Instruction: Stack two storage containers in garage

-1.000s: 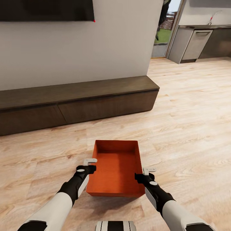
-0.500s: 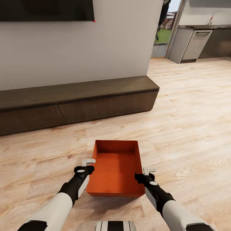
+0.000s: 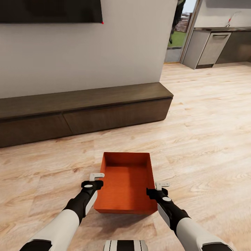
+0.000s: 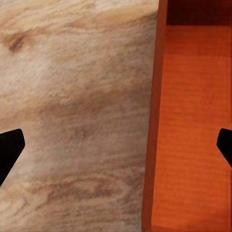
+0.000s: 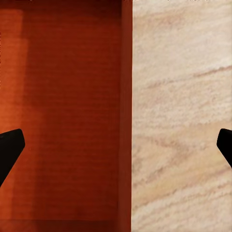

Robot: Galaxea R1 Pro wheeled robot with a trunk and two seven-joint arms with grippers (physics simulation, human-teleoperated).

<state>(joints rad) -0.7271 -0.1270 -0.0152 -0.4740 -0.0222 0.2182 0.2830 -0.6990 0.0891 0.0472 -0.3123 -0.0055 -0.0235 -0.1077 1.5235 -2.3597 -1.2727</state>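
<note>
Head view: one storage container [image 3: 126,183] sits on the wood plank floor [image 3: 202,139] in front of the dark low bench [image 3: 83,109]; TV [image 3: 50,10] cut off at the frame top. Left end effector [image 3: 98,180] has shifted slightly inward toward the bin's left wall versus 1 s ago; right end effector [image 3: 157,187] unchanged. Left wrist: fingers spread, straddling the bin wall [image 4: 153,121]. Right wrist: fingers spread over the wall [image 5: 126,116].

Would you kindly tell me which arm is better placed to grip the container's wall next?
Neither clearly: left pincer and right pincer each straddle a side wall of the orange container, open.
</note>
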